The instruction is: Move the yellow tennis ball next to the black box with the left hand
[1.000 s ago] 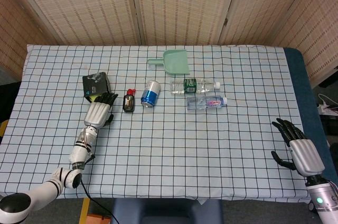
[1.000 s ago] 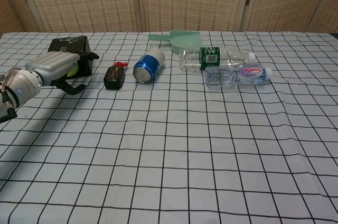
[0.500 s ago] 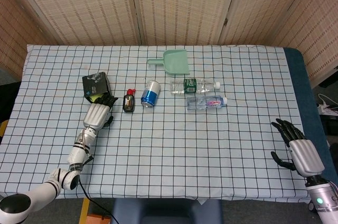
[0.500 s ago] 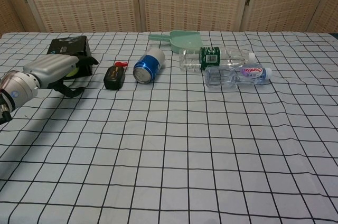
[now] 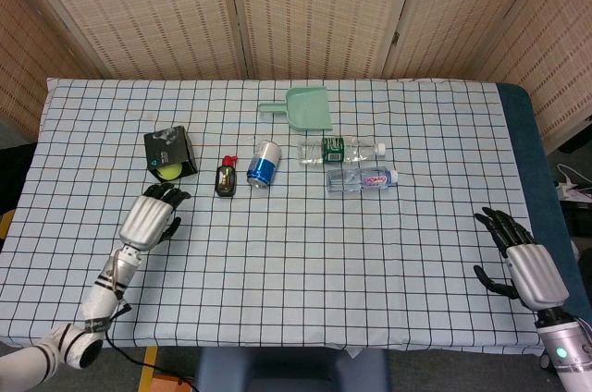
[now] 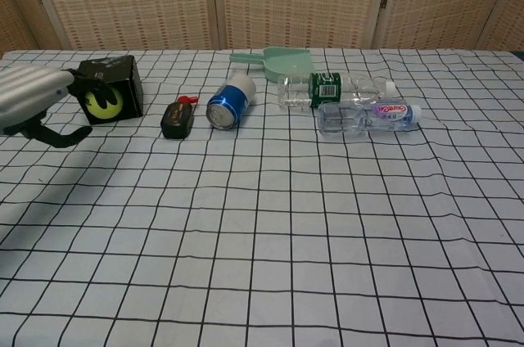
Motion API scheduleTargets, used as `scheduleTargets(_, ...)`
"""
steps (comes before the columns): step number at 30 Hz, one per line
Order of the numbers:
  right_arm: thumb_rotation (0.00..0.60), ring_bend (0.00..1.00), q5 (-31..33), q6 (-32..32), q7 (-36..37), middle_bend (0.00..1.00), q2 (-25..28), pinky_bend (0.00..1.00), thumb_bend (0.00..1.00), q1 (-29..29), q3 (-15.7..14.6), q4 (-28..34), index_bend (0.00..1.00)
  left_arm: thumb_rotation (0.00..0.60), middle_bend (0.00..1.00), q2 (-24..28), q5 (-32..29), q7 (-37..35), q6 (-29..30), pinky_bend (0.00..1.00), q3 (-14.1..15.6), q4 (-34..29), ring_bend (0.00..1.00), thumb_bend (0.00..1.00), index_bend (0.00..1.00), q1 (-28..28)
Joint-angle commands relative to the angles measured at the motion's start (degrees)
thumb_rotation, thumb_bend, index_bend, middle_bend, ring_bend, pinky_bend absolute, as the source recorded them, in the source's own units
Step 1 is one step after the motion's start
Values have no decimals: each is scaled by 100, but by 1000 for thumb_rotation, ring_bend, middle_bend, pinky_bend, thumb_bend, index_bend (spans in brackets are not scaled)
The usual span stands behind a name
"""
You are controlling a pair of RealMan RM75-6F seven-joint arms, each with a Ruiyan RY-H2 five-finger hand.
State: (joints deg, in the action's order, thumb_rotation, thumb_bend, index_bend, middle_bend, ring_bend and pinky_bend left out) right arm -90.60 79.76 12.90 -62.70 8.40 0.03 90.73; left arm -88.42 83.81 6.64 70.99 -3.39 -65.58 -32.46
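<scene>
Left hand [image 5: 151, 217] open, empty, near black box; tennis ball [image 5: 168, 171] touching black box [image 5: 169, 147].

You see a matt checked cloth [image 5: 305, 235] over the desk, a fuzzy ball [image 6: 104, 102] against a matt black box [image 6: 119, 75], a glossy metal can [image 6: 227, 105], clear shiny plastic bottles [image 6: 360, 114], and smooth silver hands [image 5: 148, 218].

A desk [image 5: 277, 263] in checked cloth carries a black box [image 5: 170, 147] with a yellow tennis ball [image 5: 168, 171] touching it, a small black item [image 5: 226, 178], possibly a lighter, a blue can [image 5: 264, 165], two clear bottles [image 5: 361, 178] and a green scoop [image 5: 307, 108].
</scene>
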Motion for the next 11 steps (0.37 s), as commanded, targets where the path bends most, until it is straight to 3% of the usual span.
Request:
scheduleTargets(1, 600, 0, 7, -21, -25, 25, -15, 141, 266, 8, -3, -12, 97, 600, 336, 1020, 585, 364, 732, 296, 513, -907, 224, 436, 308, 588)
scheduleTargets(5, 600, 0, -5, -47, -80, 25, -51, 141, 265, 21, -13, -36, 97, 600, 346, 1327, 706, 406, 1102, 299, 653, -1118, 235, 436, 308, 913)
scheduleTargets(11, 600, 0, 32, -62, -157, 25, -94, 141, 265, 20, -7, -72, 97, 600, 356, 1282, 777, 402, 1425, 300, 701, -887, 238, 436, 308, 1248)
